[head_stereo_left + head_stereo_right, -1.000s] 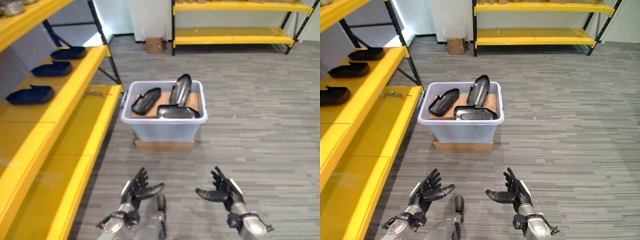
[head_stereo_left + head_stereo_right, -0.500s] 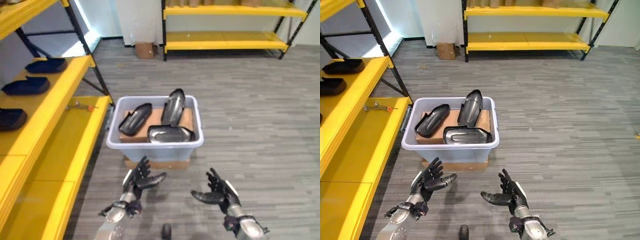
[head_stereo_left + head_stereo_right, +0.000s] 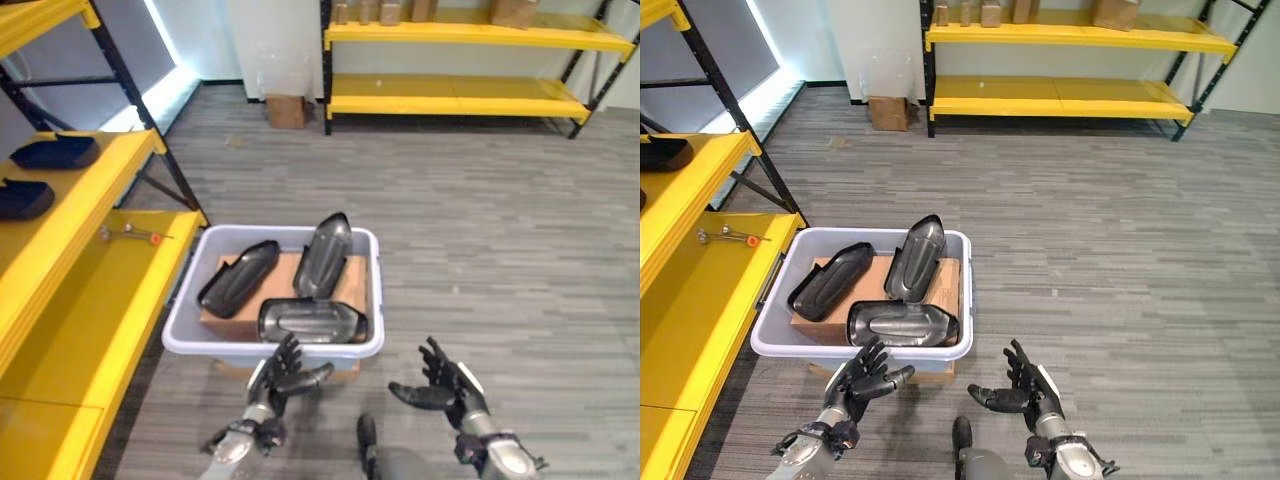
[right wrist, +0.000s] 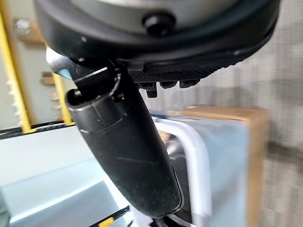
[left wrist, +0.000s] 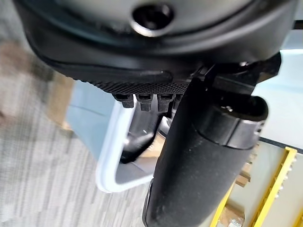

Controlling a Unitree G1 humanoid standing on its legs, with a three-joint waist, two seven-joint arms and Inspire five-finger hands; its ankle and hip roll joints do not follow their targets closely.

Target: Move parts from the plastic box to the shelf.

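Observation:
A pale grey plastic box [image 3: 182,337] stands on the floor on a wooden base, holding three dark curved parts [image 3: 310,321] on a cardboard box. One part [image 3: 322,256] leans upright at the back, another [image 3: 238,279] lies at the left. My left hand [image 3: 283,370] is open, fingers spread, just in front of the box's near wall. Lower right of the box, my right hand [image 3: 447,378] is open too, palm turned inward, apart from the box. Both hands hold nothing. Two dark parts [image 3: 55,152] lie on the yellow shelf [image 3: 88,290] at the left.
The yellow shelf's lower board carries a small tool [image 3: 130,234] with an orange tip near the box. Its black upright [image 3: 150,141] stands between shelf and box. A second yellow rack [image 3: 455,95] and a cardboard box [image 3: 286,109] stand at the far wall. Open floor lies to the right.
The camera has come closer to the box, which now shows lower in view. My left hand has reached the box's near wall; both hands stay open and empty.

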